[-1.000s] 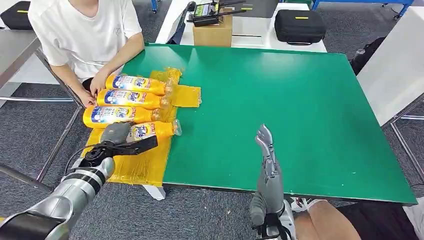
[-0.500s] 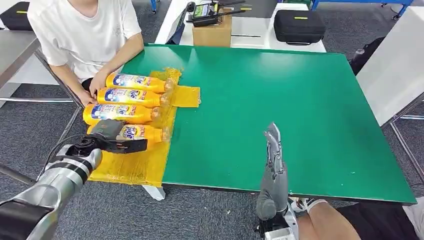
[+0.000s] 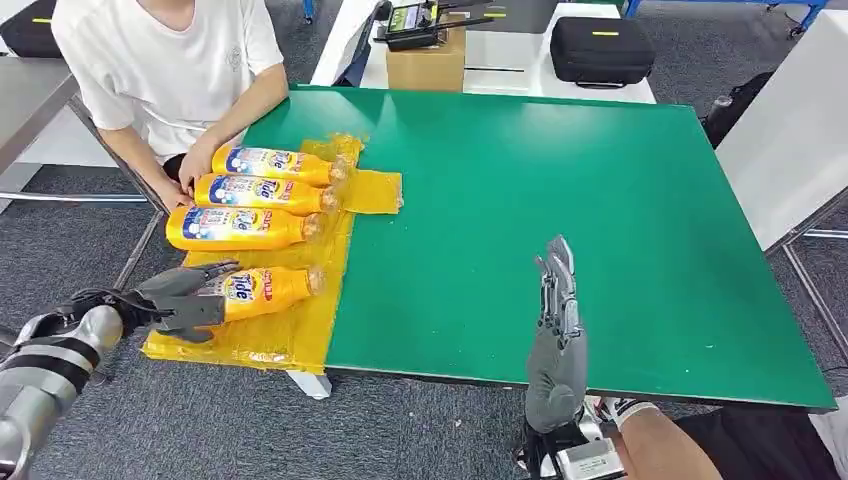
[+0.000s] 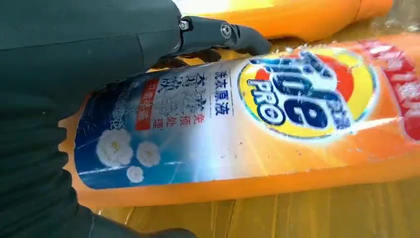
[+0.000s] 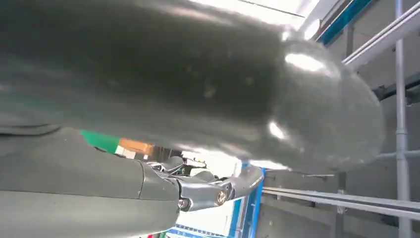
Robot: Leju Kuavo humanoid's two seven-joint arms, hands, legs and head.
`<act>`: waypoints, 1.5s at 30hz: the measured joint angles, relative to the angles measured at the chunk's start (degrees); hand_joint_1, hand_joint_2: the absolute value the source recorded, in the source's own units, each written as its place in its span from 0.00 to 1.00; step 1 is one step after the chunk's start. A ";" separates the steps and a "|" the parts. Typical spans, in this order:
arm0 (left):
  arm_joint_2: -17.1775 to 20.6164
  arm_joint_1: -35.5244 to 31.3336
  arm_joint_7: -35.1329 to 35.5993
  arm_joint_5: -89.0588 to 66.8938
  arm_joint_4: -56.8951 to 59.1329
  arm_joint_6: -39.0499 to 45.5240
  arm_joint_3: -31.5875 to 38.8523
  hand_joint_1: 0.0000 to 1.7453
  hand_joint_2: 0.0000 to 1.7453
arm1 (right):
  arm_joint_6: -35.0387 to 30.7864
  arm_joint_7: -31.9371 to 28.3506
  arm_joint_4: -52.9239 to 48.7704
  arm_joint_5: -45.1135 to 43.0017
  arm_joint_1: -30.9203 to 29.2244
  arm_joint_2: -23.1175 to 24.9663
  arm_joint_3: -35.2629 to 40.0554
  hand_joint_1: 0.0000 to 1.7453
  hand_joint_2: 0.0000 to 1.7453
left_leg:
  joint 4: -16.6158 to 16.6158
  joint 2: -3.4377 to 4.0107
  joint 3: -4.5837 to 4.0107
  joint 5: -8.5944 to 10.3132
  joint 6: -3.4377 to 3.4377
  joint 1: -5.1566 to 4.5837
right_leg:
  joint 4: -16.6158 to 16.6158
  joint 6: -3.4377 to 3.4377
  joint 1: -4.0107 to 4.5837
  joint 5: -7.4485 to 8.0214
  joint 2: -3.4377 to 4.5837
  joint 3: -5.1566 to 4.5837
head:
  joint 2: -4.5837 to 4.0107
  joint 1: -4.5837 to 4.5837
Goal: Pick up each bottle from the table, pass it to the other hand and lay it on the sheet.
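Three orange Tide bottles point(image 3: 262, 190) lie side by side on the yellow sheet point(image 3: 290, 338) at the table's left edge. A fourth bottle point(image 3: 265, 290) point(image 4: 277, 124) lies on the sheet nearer me, its cap pointing right. My left hand point(image 3: 185, 297) wraps the base of this bottle, thumb on one side and fingers point(image 4: 218, 33) on the other. My right hand point(image 3: 555, 320) stands over the table's front edge with straight fingers and holds nothing.
A person in a white shirt point(image 3: 165, 60) sits at the far left, with a hand point(image 3: 197, 165) at the farthest bottle's base. The green table point(image 3: 600, 200) stretches right. A cardboard box point(image 3: 425, 65) and a black case point(image 3: 600, 50) stand beyond it.
My left hand has moved left and toward me with the fourth bottle, which now lies flat lower on the sheet. My right hand has drifted slightly right and back.
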 measured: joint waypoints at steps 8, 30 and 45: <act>2.54 9.99 -0.68 11.87 -12.26 7.92 1.68 0.00 1.00 | 0.26 0.00 0.00 0.46 -0.07 0.20 -0.94 0.00 0.00 | 0.02 -0.02 -0.19 -0.02 -0.02 -0.02 | -0.02 0.00 -0.03 0.00 -0.02 -0.29 | 0.02 0.00; -20.17 19.54 -3.95 16.65 -29.60 32.00 12.15 0.00 1.00 | -1.89 0.00 0.00 3.23 0.68 0.55 -0.96 0.00 0.00 | 0.04 -0.08 -0.43 -0.04 0.01 -0.05 | -0.04 0.03 -0.04 0.02 -0.08 -0.48 | 0.02 -0.02; -40.68 32.58 -3.26 59.97 -47.76 24.17 13.60 0.00 1.00 | -14.56 0.00 -7.61 11.58 7.83 9.61 -10.79 0.00 1.00 | 0.05 -0.08 -0.51 -0.22 0.23 -0.17 | -0.10 0.22 -0.15 -0.11 -0.09 -0.49 | 0.02 -0.04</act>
